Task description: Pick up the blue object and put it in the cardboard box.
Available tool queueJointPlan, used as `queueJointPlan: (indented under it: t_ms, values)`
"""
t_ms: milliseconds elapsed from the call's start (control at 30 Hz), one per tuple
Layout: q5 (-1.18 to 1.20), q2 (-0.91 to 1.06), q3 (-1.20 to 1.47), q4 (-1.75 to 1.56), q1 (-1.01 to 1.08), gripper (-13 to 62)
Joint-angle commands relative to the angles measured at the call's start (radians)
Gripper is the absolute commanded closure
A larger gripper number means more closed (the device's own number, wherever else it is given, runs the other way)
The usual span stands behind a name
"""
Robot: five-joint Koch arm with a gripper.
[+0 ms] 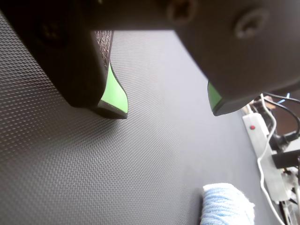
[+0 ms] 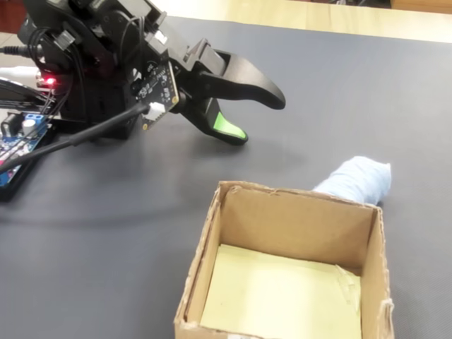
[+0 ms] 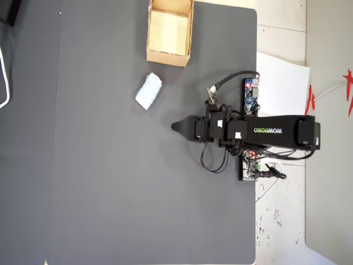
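Blue object (image 3: 149, 91) lying on the dark mat (image 3: 110, 182), just beside the cardboard box (image 3: 169, 55) yet apart from it in the overhead view; in the fixed view peeking out behind the box's far right corner (image 2: 357, 178); in the wrist view cut off at the bottom edge (image 1: 227, 205). Cardboard box (image 2: 296, 219) open-topped, pale yellowish floor inside, nothing in it, sitting near the mat's top edge in the overhead view.

"WOWROBO" printed in green on the black arm (image 3: 270, 131), legible in the overhead view. No other writing readable.

Hand (image 1: 168, 105) spread wide, jaws well apart with bare mat showing between them, green pads (image 1: 115, 91) on the inner faces. Holding nothing, touching nothing visible; in the fixed view (image 2: 260, 116) hanging low over the mat, one tip close to the surface. Pointing left in the overhead view (image 3: 177, 127), well apart from the blue object, which lies up and to the left of it.

Broad stretch of bare mat below and left of the hand in the overhead view. White power strip (image 1: 255, 131) with a red switch and cables past the mat's right edge in the wrist view. Circuit boards (image 3: 251, 95) by the arm's base at the right edge of the mat. Pale bench (image 3: 281, 221) beyond that edge.
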Motion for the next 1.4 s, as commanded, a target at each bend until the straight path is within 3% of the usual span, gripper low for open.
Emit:
queueJointPlan:
  t_ms: [0, 533, 767, 1167, 1367]
  values:
    - [0.017, 0.083, 0.035, 0.101, 0.000, 15.4]
    - [-0.017, 0.083, 0.012, -0.009, 0.005, 15.6]
    - [-0.175, 0.067, -0.103, -0.011, 0.011, 15.6]
    - [-0.322, -0.069, -0.411, 0.225, 0.060, 15.5]
    - [-0.328, -0.264, -0.666, 0.360, 0.106, 15.5]
